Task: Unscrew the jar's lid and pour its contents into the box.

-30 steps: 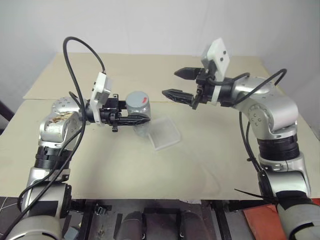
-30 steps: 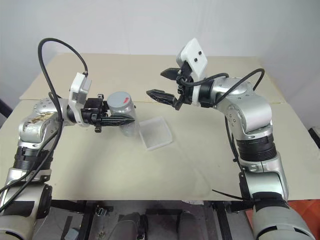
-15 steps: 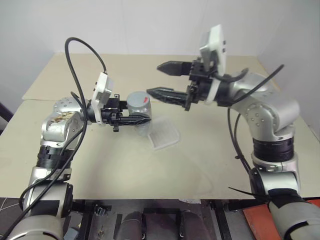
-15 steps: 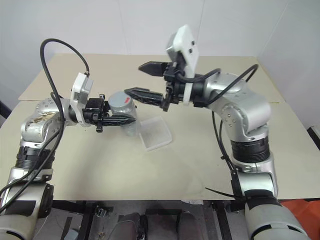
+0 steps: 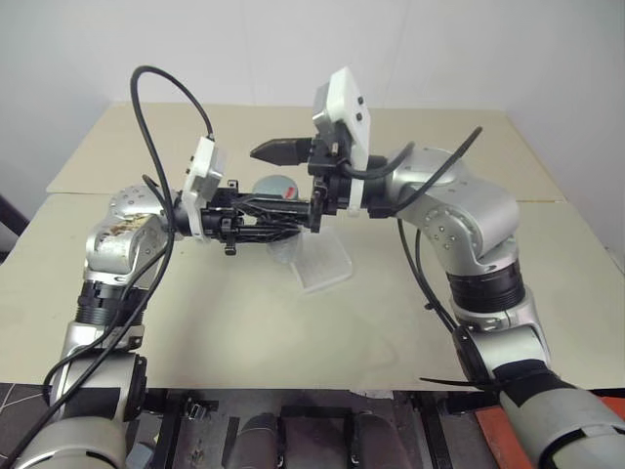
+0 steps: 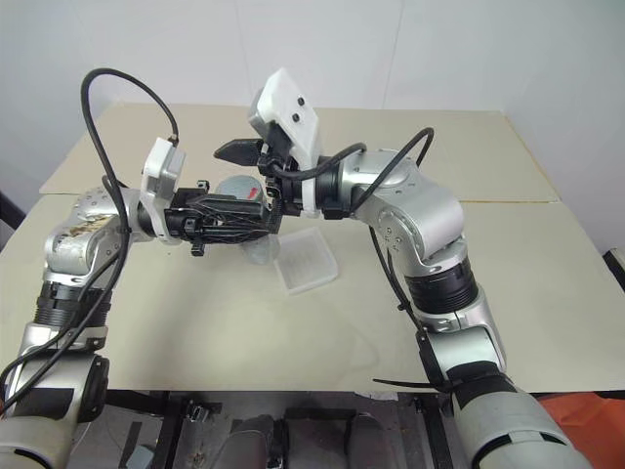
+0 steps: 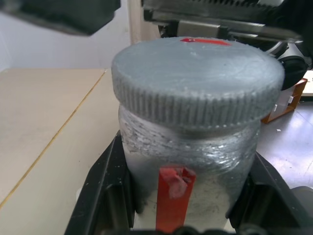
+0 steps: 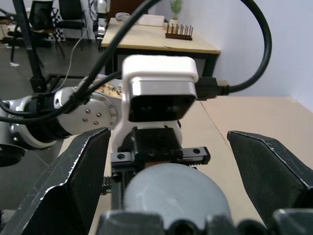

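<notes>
The left claw [image 5: 278, 223] grips the jar [image 7: 188, 161] above the bench [image 5: 195, 313], beside the box [image 5: 317, 262]; the right claw [image 5: 298, 181], wide open, straddles the lid [image 7: 198, 78]. An off-centre closure could slip or knock the jar askew

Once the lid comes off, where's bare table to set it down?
Bare table right of the box, and the strip in front of it. Crowded above the box: left gripper holds the jar there, right gripper around the lid.
</notes>
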`<state>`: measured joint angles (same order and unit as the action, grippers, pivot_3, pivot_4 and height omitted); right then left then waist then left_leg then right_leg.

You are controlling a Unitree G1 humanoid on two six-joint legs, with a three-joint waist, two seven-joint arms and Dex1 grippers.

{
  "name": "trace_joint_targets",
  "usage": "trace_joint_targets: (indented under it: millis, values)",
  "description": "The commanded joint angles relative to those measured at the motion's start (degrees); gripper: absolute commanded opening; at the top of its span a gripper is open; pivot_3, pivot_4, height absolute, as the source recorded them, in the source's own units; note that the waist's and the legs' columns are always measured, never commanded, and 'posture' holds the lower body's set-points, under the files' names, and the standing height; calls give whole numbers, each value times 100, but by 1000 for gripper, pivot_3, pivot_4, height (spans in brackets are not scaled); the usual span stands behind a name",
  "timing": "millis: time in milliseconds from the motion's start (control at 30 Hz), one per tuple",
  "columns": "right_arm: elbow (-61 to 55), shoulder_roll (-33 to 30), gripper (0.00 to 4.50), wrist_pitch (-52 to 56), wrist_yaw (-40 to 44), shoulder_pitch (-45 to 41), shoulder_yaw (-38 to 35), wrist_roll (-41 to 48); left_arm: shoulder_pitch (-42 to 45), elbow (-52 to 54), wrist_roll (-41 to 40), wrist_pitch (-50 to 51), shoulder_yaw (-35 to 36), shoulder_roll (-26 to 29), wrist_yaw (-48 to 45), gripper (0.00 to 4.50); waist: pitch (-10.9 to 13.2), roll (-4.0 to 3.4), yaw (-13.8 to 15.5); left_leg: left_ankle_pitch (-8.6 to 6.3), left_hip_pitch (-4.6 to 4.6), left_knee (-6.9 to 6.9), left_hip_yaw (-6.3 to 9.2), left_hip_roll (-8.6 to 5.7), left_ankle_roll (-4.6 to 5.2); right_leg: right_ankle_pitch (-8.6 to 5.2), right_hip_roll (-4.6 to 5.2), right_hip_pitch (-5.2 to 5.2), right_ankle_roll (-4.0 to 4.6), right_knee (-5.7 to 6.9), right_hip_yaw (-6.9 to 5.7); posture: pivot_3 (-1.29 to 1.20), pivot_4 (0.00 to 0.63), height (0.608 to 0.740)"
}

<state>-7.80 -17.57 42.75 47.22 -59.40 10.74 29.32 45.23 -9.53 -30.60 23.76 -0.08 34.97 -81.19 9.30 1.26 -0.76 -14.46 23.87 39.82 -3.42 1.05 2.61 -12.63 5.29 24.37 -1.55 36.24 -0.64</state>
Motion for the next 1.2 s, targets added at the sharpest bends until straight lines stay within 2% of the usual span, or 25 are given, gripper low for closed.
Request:
trace_joint_targets:
  millis: [33,500,767,1200]
  values:
    - [12,2,4425,-207,-38,27,-48,-126,23,243,-97,-40,168,114,20,1931,0,0,-2,0,0,0,0,0,0,0,0,0,0,0,0,0,150,740]
    - [135,-141,4425,-366,-24,206,-126,-401,52,198,-109,-49,146,161,16,1931,0,0,-2,0,0,0,0,0,0,0,0,0,0,0,0,0,150,740]
    - [537,-490,4425,-471,65,94,-631,-296,-12,287,-139,-6,140,236,-18,1931,0,0,1,0,0,0,0,0,0,0,0,0,0,-1,0,0,150,740]
    - [559,-1040,4425,-517,35,279,-732,-173,-61,340,-181,46,108,253,-53,1931,0,0,7,0,0,0,0,0,0,0,1,0,0,-3,0,0,150,740]
